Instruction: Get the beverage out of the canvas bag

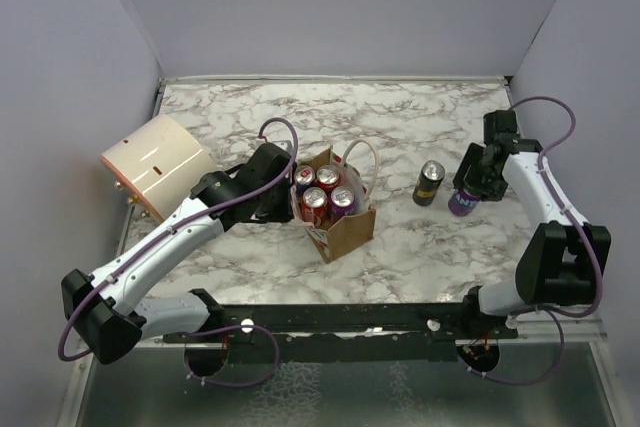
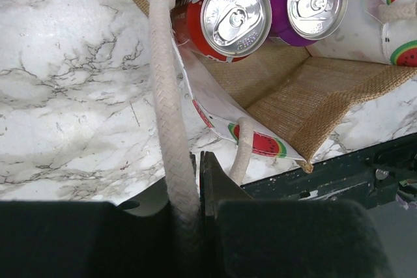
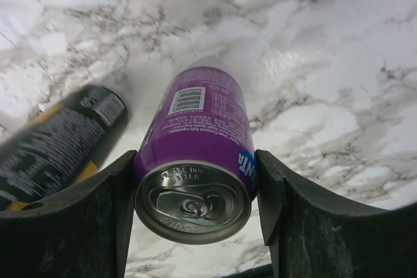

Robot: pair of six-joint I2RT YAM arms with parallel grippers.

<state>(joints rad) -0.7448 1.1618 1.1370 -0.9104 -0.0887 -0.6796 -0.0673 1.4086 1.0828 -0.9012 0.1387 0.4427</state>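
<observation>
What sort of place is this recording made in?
Likely a lab test booth: marble-pattern table walled by plain grey panels, left arm and right arm bolted at its near edge.

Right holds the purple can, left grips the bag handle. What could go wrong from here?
1. The purple can is held close beside the black can; lowering it could knock that one over.
2. The left jaws pinch only the rope handle; any pull could tip the canvas bag and its remaining cans.

Top: high, from near edge, whole worktop. Left wrist: close, down into canvas bag. Right wrist: close on purple can. Both overlap top view.
</observation>
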